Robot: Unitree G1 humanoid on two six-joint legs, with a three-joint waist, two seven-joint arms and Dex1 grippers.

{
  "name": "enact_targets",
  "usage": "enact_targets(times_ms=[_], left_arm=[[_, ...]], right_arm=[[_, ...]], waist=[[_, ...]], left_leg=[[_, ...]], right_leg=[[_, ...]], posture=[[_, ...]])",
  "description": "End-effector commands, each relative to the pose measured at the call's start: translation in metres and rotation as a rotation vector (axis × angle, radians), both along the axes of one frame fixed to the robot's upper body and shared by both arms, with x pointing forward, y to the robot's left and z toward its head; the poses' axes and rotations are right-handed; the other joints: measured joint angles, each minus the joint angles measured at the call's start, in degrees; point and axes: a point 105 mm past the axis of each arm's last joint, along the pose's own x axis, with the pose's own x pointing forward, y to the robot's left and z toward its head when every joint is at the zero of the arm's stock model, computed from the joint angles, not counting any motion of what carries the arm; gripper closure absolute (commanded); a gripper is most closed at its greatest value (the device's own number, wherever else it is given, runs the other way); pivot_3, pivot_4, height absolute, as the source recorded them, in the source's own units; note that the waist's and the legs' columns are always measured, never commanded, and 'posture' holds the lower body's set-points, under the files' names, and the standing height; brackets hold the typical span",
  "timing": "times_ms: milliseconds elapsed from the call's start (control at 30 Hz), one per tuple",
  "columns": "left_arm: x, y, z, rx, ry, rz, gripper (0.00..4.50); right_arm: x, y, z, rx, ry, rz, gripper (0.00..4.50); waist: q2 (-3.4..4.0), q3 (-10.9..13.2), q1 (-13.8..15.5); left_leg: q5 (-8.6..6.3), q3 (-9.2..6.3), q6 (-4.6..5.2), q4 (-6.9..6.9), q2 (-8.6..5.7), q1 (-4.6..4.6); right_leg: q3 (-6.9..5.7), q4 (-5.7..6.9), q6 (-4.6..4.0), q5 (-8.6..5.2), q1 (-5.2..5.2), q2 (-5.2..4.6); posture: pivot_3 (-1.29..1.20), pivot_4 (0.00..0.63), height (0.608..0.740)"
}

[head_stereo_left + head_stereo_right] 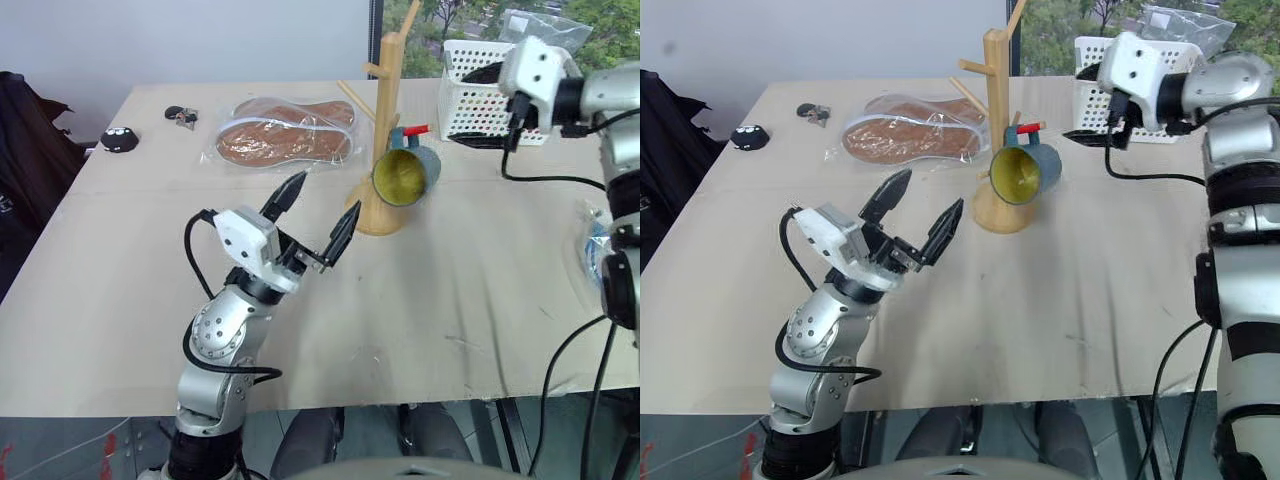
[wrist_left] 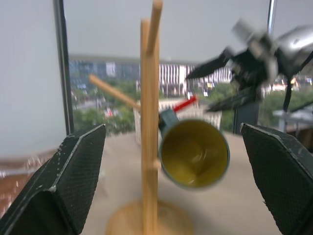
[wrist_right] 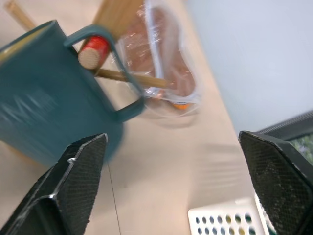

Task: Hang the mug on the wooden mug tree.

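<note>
The teal mug (image 1: 405, 175) with a yellow inside hangs by its loop handle (image 3: 117, 73) on a red-tipped peg (image 3: 93, 51) of the wooden mug tree (image 1: 385, 110), its mouth tilted toward me. My right gripper (image 1: 458, 110) is open and empty, off to the right of the mug and apart from it, in front of the white basket. My left gripper (image 1: 328, 195) is open and empty too, raised above the table in front and to the left of the tree's round base (image 1: 380, 218). In the left wrist view the mug (image 2: 194, 152) hangs beside the post (image 2: 149, 122).
A white perforated basket (image 1: 470, 90) stands at the back right. A clear bag with brown contents (image 1: 285, 130) lies left of the tree. A small black object (image 1: 120, 140) and keys (image 1: 182, 117) lie at the far left. The table's front edge (image 1: 400, 402) is close.
</note>
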Motion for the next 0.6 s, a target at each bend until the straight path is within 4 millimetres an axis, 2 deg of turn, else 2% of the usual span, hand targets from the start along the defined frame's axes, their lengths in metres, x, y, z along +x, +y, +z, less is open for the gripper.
enact_targets(times_ms=[33,100,167,200,300,433,533,600], left_arm=[[-0.003,0.01,-0.023,0.061,0.106,0.016,0.0],[-0.002,0.023,-0.049,0.125,0.217,0.063,0.0],[-0.005,0.03,-0.066,0.174,0.289,0.083,0.0],[-0.008,0.036,-0.076,0.192,0.329,0.098,0.0],[-0.016,0.048,-0.098,0.226,0.418,0.121,0.0],[-0.025,0.048,-0.111,0.262,0.459,0.095,0.0],[-0.025,0.049,-0.113,0.261,0.471,0.095,0.0],[-0.025,0.048,-0.112,0.269,0.463,0.089,0.0]], right_arm=[[-0.024,0.004,-0.011,0.26,0.1,0.035,0.03],[-0.044,0.009,-0.043,0.409,0.192,0.022,0.03],[-0.061,0.011,-0.069,0.507,0.241,-0.025,0.03],[-0.074,0.014,-0.095,0.558,0.259,-0.065,0.03],[-0.107,0.019,-0.143,0.651,0.31,-0.182,0.03],[-0.128,0.019,-0.176,0.653,0.327,-0.287,0.03],[-0.135,0.015,-0.192,0.642,0.34,-0.333,0.03],[-0.136,0.012,-0.199,0.629,0.338,-0.353,0.03]], waist=[[-0.01,-0.01,0.0],[0.03,-0.04,0.02],[0.1,-0.03,0.02],[0.13,-0.01,0.06],[0.19,-0.08,0.45],[0.22,-0.06,0.02],[0.12,-0.1,-0.16],[0.12,-0.11,-0.16]], left_leg=[[0.0,-0.03,0.0,0.0,0.02,-0.02],[0.0,-0.05,0.0,0.0,0.05,-0.08],[0.0,-0.11,0.0,0.0,0.08,-0.11],[0.0,-0.06,0.01,0.02,0.07,-0.1],[-0.05,-0.13,0.07,0.01,0.04,-0.06],[-0.08,0.04,0.15,0.11,-0.08,0.07],[-0.17,0.11,0.3,0.11,-0.02,0.75],[-0.17,0.06,0.29,0.1,0.06,0.84]], right_leg=[[-0.01,0.01,0.0,0.0,0.0,-0.01],[0.01,0.07,0.0,0.0,-0.09,-0.02],[-0.03,0.11,0.0,0.0,-0.11,-0.01],[0.01,0.13,0.0,0.0,-0.14,0.01],[-0.06,0.13,0.0,0.0,-0.07,0.0],[0.08,0.13,0.02,0.0,0.05,-0.06],[0.11,0.1,-0.12,-0.12,0.64,0.0],[0.04,0.1,-0.17,-0.15,0.78,0.1]], posture=[[0.0,0.15,0.74],[0.0,0.15,0.74],[0.0,0.15,0.74],[0.0,0.15,0.74],[0.0,0.15,0.74],[0.0,0.15,0.74],[0.0,0.15,0.74],[0.0,0.15,0.74]])
